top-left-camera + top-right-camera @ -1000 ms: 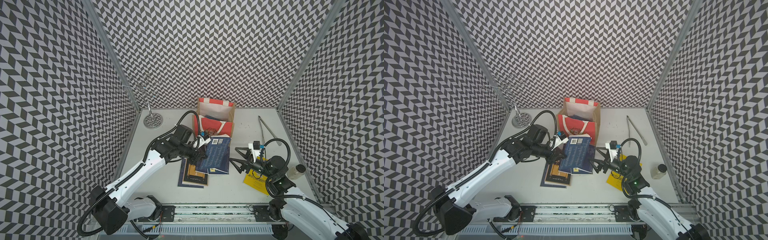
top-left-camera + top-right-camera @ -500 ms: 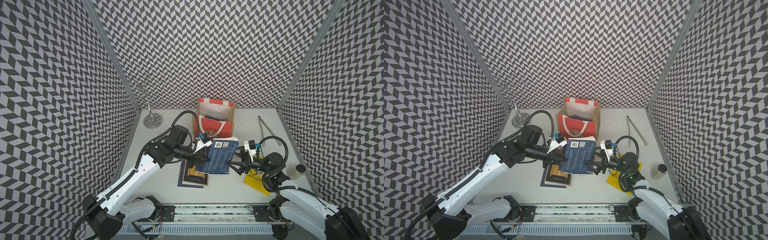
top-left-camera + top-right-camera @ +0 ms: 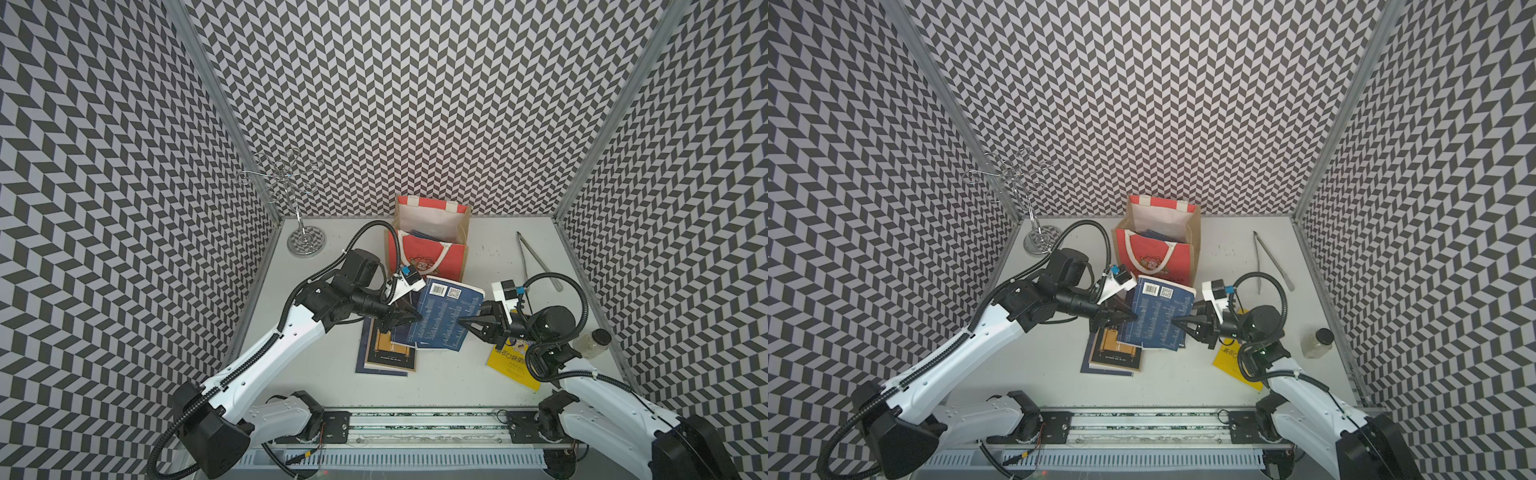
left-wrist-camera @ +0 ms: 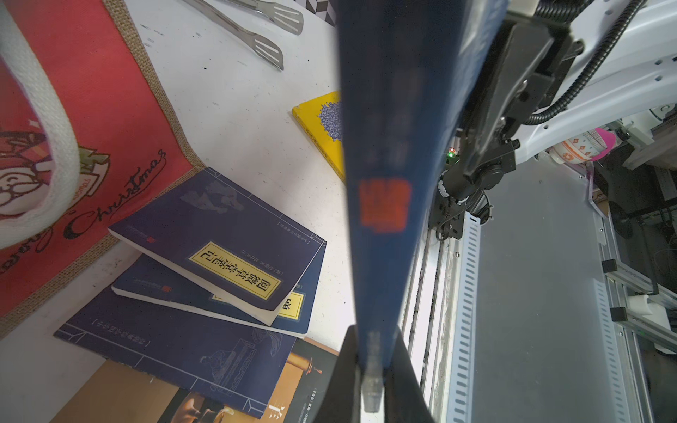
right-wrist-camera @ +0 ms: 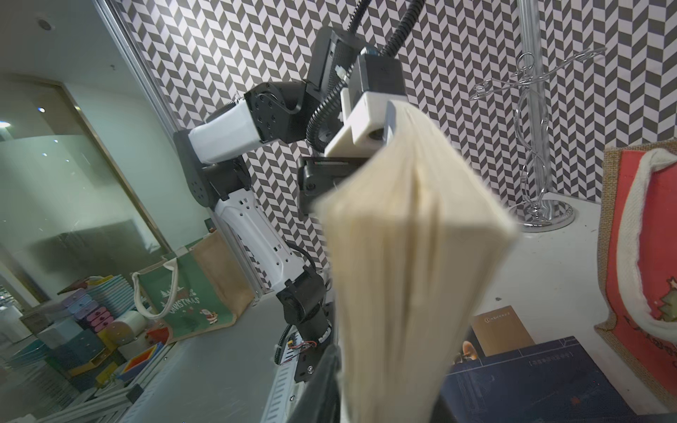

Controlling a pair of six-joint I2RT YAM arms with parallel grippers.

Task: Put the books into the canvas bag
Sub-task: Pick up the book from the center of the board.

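Left tool (image 3: 417,318) clamped on navy book (image 3: 442,316) spine edge. Right tool (image 3: 462,322) apparently pinching opposite page edge, wrist view blurred. Navy book held above book stack (image 3: 386,353) on table (image 3: 457,382), just before canvas bag (image 3: 432,253). Yellow book (image 3: 513,368) beneath right arm.

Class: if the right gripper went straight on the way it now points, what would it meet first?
The navy book held by the left gripper: the right gripper grips its page edge. Beyond the book, probably the left gripper itself.
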